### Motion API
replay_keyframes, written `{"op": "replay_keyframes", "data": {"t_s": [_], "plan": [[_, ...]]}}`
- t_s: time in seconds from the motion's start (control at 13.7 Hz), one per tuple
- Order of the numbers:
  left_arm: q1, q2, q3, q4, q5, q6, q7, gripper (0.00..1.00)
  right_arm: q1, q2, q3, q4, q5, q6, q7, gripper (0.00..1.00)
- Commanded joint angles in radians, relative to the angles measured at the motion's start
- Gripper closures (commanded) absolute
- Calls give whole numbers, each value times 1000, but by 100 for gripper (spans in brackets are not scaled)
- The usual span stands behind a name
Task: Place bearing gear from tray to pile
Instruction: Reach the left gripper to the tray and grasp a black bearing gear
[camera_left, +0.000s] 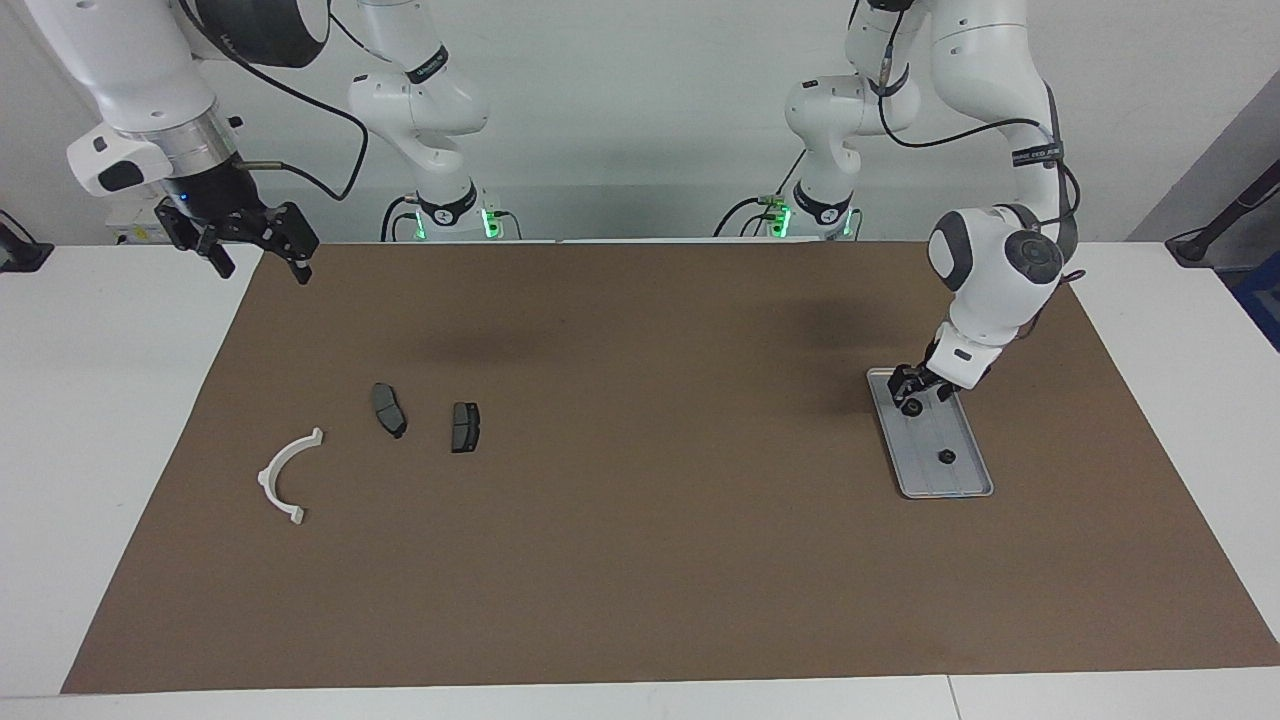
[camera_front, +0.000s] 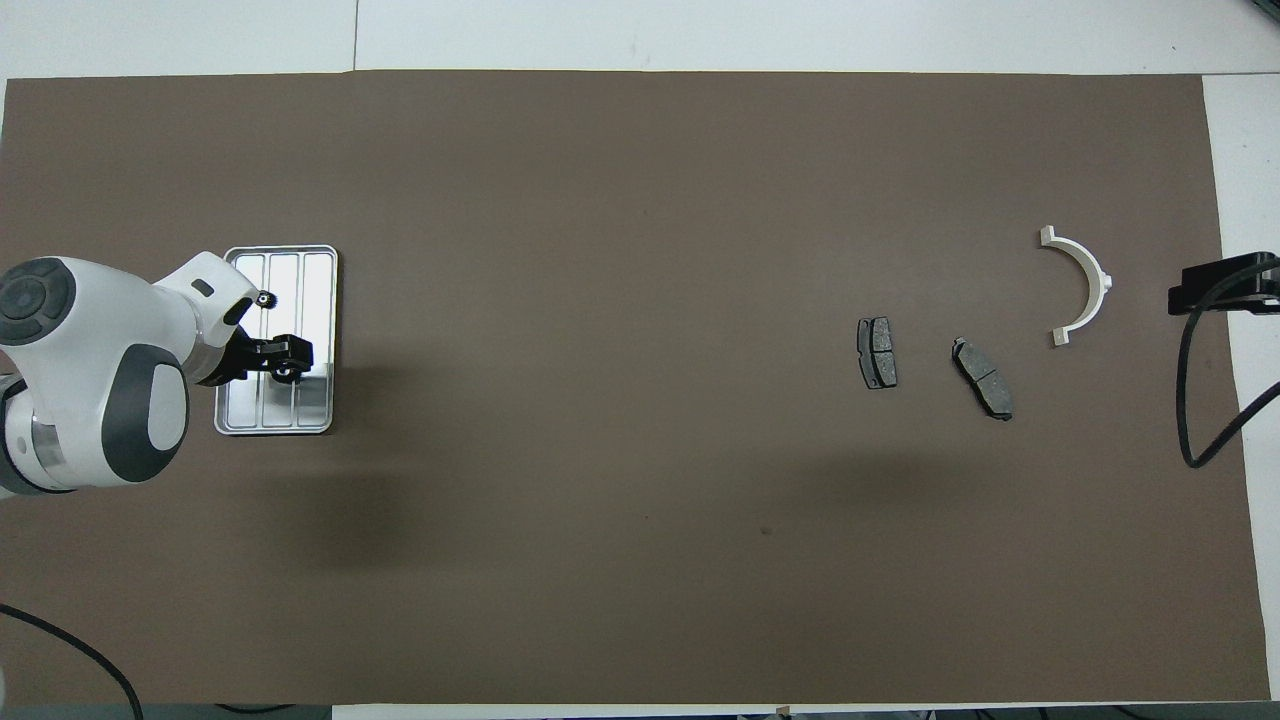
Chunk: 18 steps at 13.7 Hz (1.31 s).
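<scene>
Silver tray (camera_left: 960, 480) sits at the left arm's end of the table, two small dark gears on it. Left hand (camera_left: 912, 400) is down on the gear (camera_left: 911, 406) nearer the robots, fingers around it, though I can't tell if they've closed. Second gear (camera_left: 945, 457) lies at the tray's 6 o'clock in the facing view. Pile (camera_left: 385, 410) of pads and white bracket (camera_left: 285, 478) has no gear yet, so the carry's all ahead. Right hand (camera_left: 258, 250) waits up, open.

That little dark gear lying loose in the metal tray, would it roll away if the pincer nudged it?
Probably not far: the gear looks to lie flat in the tray, whose raised rim and ridges should hem it in. Small and round, it might skid. It looks rigid, not fragile.
</scene>
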Motion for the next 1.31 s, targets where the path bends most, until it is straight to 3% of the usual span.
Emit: {"op": "replay_keyframes", "data": {"t_s": [0.0,0.51,1.02,1.24], "plan": [[5,7,-2,-15,16,32,-7,21,-12,-16,4,-24,17,18,-7,0],[5,24,-2,-16,16,44,-8,42,-3,-21,6,-40,16,21,-17,0],[5,24,-2,-18,16,46,-7,50,-13,-16,6,-32,28,21,4,0],[4,24,-2,-22,16,47,-2,63,-13,-21,6,-37,27,23,-1,0]]}}
